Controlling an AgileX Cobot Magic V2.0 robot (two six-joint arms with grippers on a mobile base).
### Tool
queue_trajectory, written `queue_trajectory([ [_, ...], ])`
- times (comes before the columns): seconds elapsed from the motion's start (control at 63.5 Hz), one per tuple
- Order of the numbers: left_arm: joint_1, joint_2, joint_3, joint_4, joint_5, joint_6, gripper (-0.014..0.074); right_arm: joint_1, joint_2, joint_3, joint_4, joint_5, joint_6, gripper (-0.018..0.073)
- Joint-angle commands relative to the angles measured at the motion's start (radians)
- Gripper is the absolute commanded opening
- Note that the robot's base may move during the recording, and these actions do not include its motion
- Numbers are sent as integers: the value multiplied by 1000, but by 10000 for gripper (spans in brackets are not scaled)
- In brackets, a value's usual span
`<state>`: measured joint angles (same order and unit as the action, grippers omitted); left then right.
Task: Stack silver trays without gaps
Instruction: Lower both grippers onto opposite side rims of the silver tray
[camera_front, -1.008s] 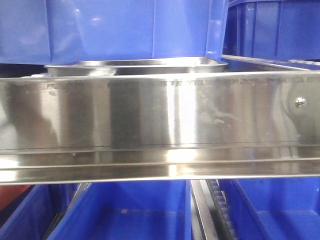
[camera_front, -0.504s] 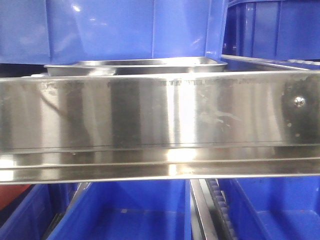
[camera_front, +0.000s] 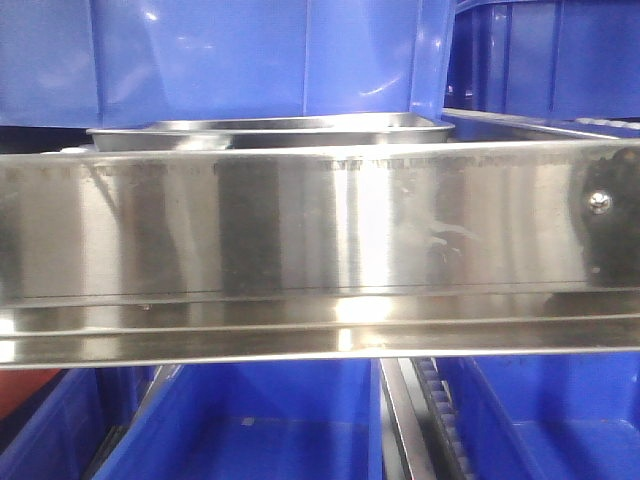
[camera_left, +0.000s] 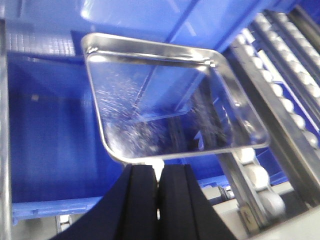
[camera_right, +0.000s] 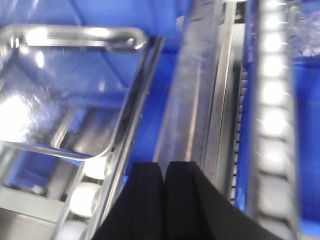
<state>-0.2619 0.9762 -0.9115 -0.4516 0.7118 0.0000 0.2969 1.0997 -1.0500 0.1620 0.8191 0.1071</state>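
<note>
The silver tray (camera_left: 165, 100) sits partly over the roller rail (camera_left: 260, 175), with the left gripper (camera_left: 158, 170) closed narrow at its near rim and the right gripper (camera_right: 165, 167) closed empty beside it. Whether the rim is actually pinched is unclear; a weak hold could tip the tray, leaving gaps.

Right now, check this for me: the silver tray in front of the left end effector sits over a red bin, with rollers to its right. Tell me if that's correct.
One thing is wrong: the bin is blue, not red. The left wrist view shows the silver tray in front of the left end effector, over a blue bin, with rollers to its right.
</note>
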Motion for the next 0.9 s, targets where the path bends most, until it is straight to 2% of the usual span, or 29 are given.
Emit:
queue_trajectory([
  [0.0,-27,25,-9,-7,-61,0,-16,64,54,-9,-86,-52,47,-68],
  [0.11,-69,52,-11,36,-137,0,-16,146,138,-20,-183,-92,162,-68],
  [0.236,-96,107,-11,65,-178,0,-16,197,223,-70,-259,-79,278,-68],
  [0.346,-94,166,-19,79,-222,0,-16,203,284,-140,-256,-33,287,-68],
  [0.472,-92,224,-62,94,-222,0,-10,203,347,-230,-256,21,287,-68],
  [0.567,-92,259,-93,137,-215,0,41,203,388,-289,-258,38,287,-68],
  [0.693,-92,299,-133,197,-211,0,174,203,432,-341,-258,43,287,-68],
  [0.803,-92,331,-155,197,-194,0,253,203,462,-364,-258,60,287,-68],
  [0.882,-92,353,-170,201,-160,0,267,203,472,-364,-264,74,287,-68],
])
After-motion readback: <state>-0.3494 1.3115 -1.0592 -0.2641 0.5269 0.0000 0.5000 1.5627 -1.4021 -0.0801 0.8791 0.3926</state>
